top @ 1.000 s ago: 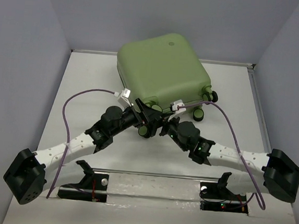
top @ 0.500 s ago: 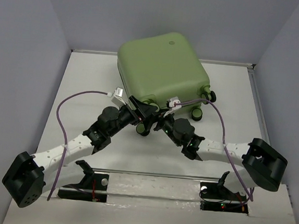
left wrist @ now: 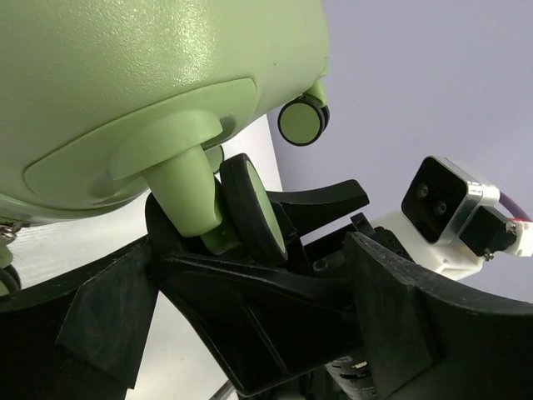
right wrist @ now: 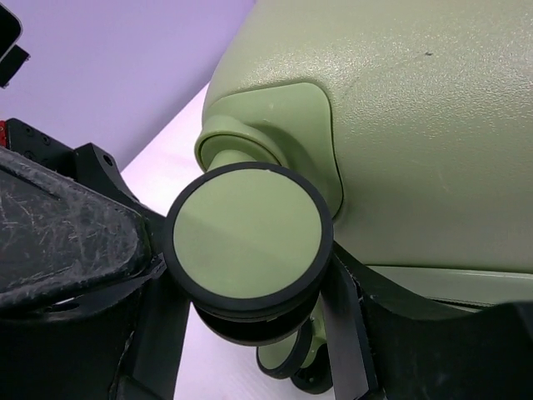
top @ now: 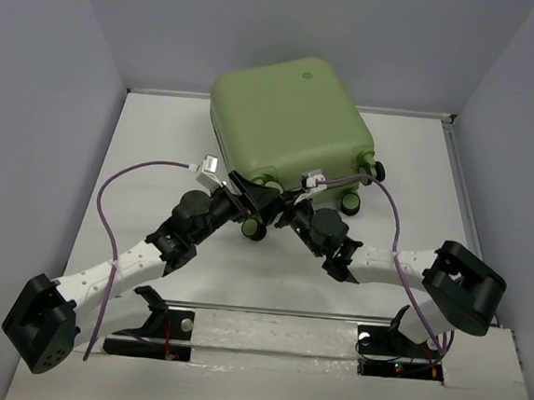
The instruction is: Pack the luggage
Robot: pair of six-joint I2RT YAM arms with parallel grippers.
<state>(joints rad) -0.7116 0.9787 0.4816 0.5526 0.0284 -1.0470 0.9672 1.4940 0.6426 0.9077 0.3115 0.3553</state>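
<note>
Light-green hard-shell suitcase [top: 288, 122] is lying shut at the far middle of the white tabletop [top: 159, 153], so packing is looking largely done. At its near edge the left tool [top: 248, 201] is gaping open around a green-and-black caster wheel [right wrist: 248, 233]. The right tool [top: 289, 213] is straddling it too, fingers closed on the wheel. Repositioning is probably remaining.

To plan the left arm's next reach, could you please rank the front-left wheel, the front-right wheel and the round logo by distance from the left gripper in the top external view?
From the left gripper:
1. Front-left wheel, right at the fingers.
2. Front-right wheel, off to the right along the near edge of the suitcase.
3. Round logo, on the shell toward the back.
</note>
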